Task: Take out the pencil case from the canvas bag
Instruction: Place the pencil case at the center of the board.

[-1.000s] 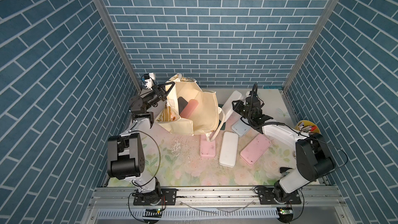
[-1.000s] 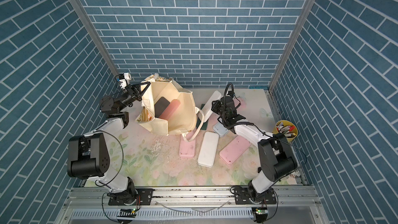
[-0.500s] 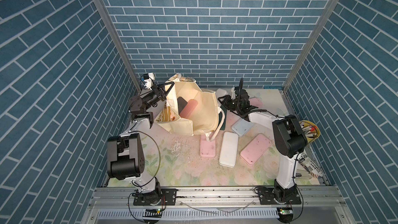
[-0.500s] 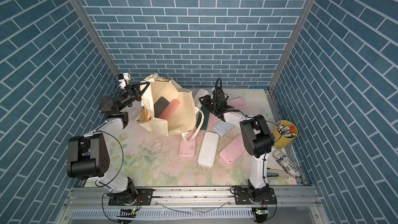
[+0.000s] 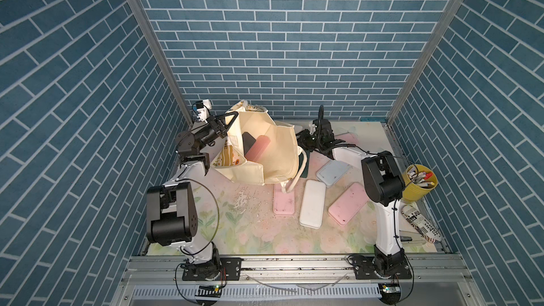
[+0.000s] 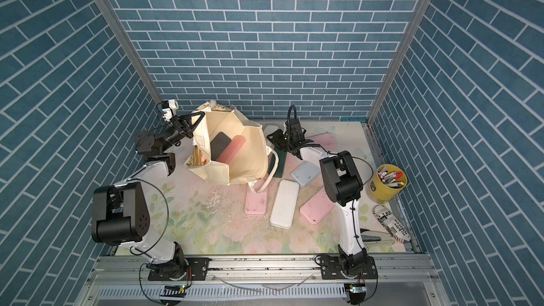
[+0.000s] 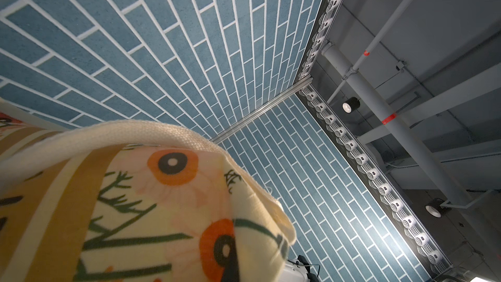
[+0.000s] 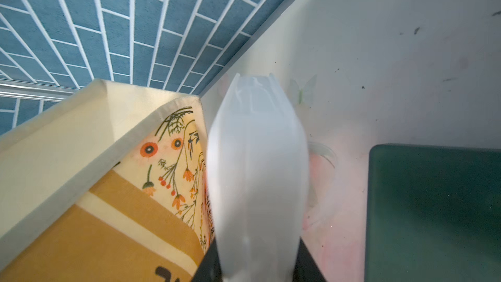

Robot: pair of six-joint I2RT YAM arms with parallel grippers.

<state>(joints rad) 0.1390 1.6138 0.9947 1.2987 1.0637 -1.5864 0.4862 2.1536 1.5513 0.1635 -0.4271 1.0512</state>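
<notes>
White pencil case [image 8: 257,172] between right fingers [image 8: 207,271]; beside canvas bag [image 8: 54,145]

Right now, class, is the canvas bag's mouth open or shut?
Open: the canvas bag gapes, showing a dark case and a pink case inside.

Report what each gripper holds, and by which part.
The left gripper is shut on the upper rim of the canvas bag. The right gripper grips a white pencil case by one end.
</notes>
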